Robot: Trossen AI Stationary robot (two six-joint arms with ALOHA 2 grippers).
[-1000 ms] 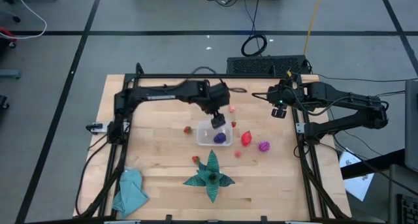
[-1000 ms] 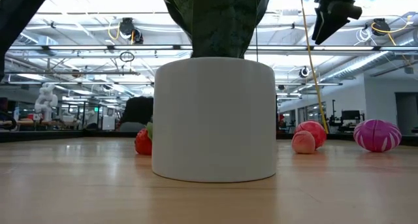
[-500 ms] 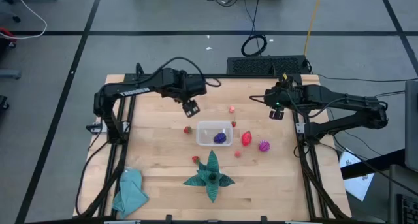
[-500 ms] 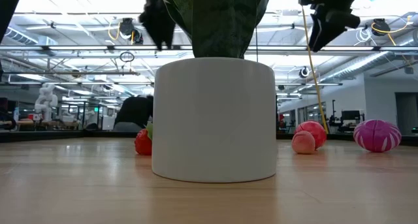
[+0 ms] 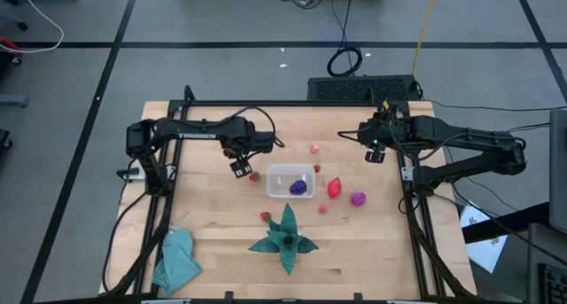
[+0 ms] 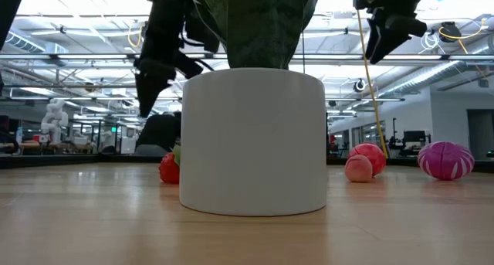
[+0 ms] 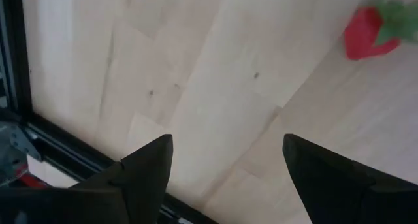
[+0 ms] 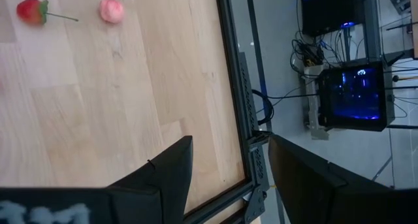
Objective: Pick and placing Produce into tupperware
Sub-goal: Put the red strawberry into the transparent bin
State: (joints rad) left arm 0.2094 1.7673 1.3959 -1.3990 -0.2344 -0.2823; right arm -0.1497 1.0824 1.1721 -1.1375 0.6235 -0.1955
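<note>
Now the left claw (image 5: 241, 168) hangs wide open and empty just beside the red strawberry (image 5: 254, 175), left of the tupperware (image 5: 291, 181); light, slick toy, I'd pinch its middle.

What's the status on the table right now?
Left hand open, empty, beside strawberry. Right hand parked, empty. Purple fruit in tupperware.

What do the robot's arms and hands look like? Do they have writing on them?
Both arms are dark, almost black, built from long jointed pieces with black cables looping beside them. The left arm has white lettering along it, reading "TROSSEN". A tiny green light glows near the right hand. Each hand, like the left hand, ends in two flat, dark, pointed fingers.
</note>
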